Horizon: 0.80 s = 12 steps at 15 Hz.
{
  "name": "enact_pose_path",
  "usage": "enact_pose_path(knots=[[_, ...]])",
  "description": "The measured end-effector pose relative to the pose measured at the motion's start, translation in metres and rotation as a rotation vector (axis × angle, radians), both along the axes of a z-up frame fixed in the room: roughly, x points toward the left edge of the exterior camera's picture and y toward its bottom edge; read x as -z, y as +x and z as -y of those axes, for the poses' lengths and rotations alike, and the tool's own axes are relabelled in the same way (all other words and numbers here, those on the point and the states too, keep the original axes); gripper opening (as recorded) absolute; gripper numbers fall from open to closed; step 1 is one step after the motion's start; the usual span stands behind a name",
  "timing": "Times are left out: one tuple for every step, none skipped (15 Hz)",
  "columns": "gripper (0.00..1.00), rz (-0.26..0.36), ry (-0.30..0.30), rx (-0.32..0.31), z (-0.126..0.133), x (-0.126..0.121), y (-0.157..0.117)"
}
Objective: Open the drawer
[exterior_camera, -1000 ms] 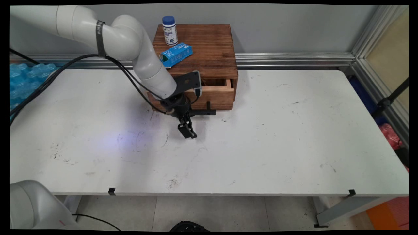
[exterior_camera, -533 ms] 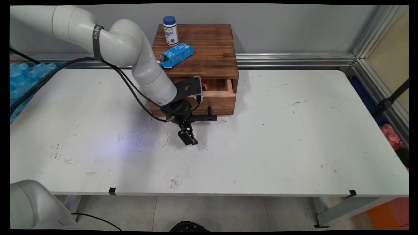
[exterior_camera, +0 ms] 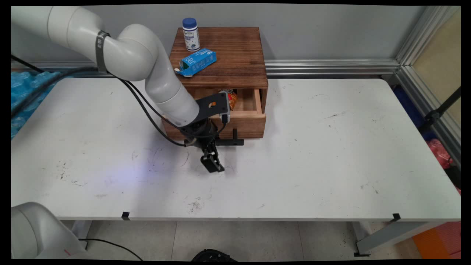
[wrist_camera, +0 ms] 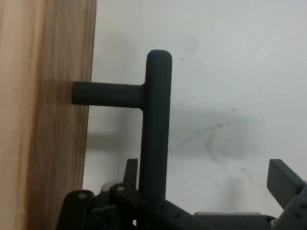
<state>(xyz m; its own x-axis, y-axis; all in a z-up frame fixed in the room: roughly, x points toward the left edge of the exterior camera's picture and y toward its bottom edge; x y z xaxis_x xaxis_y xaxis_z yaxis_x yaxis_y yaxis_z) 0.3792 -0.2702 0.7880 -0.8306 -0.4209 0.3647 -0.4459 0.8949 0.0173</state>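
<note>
At the front of the wooden box (exterior_camera: 224, 70), the gripper (exterior_camera: 212, 162) is hooking the drawer's black T-handle (wrist_camera: 154, 124) with its fingers spread apart; one finger (wrist_camera: 285, 182) is standing clear. The drawer (exterior_camera: 241, 116) is sitting partly open. A blue carton (exterior_camera: 197, 62) and a bottle (exterior_camera: 191, 34) are resting on top.

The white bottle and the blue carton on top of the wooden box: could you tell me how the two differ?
The white bottle stands upright, while the blue carton lies flat on its side. The bottle is round with a blue cap; the carton is a box shape, blue nearly all over. The bottle stands at the far left corner, the carton nearer the open drawer. Both rest on top of the wooden box, and the gripper touches neither.
</note>
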Motion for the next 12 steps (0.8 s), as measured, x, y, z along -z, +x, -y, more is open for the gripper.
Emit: enact_pose_path(knots=[[1.0, -0.001, 0.002, 0.0, -0.004, -0.001, -0.002], [1.0, -0.002, 0.005, 0.0, -0.009, -0.002, -0.004], [1.0, -0.002, 0.007, 0.0, -0.013, -0.003, -0.005], [1.0, -0.003, 0.009, 0.0, -0.017, -0.004, -0.007], [1.0, -0.004, 0.011, 0.0, -0.02, -0.005, -0.01], [1.0, -0.004, 0.012, 0.0, -0.024, -0.006, -0.012], [1.0, -0.005, 0.012, -0.001, -0.027, -0.007, -0.014], [1.0, -0.005, 0.013, -0.003, -0.03, -0.007, -0.017], [1.0, -0.005, 0.013, -0.005, -0.033, -0.008, -0.019], [1.0, -0.005, 0.013, -0.008, -0.036, -0.008, -0.021], [1.0, -0.004, 0.013, -0.011, -0.039, -0.009, -0.024], [1.0, -0.003, 0.013, -0.015, -0.042, -0.01, -0.026]])
